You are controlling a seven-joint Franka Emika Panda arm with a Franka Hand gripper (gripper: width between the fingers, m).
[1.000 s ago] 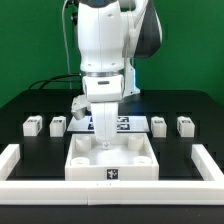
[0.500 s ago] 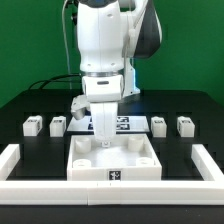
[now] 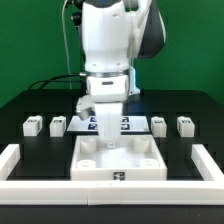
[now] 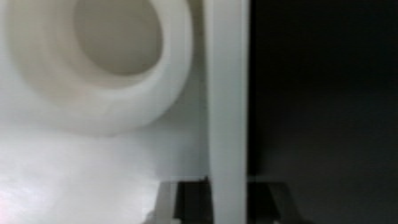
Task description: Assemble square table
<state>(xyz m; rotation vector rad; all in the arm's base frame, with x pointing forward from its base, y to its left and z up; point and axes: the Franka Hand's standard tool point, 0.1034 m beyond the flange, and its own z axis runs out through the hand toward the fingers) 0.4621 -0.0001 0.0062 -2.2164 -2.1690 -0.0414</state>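
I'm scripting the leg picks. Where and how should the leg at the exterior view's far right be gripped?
Probably straight from above, closing the fingers on the two side faces of the leg. It sits as a small block, plain face toward the camera, with a clear gap to the next leg, so both sides look free. The gripper now holds the rim of the top and would have to release first.

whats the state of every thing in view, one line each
gripper: lowered onto the square tabletop's far side, near the middle, fingers either side of its rim; clamped or not, cannot tell
square tabletop: flat on the table, hollow side up, no legs fitted
legs: four, loose on the table, two each side of the arm
marker board: lying flat, partly hidden by the arm
white rail: lying along the table's edges
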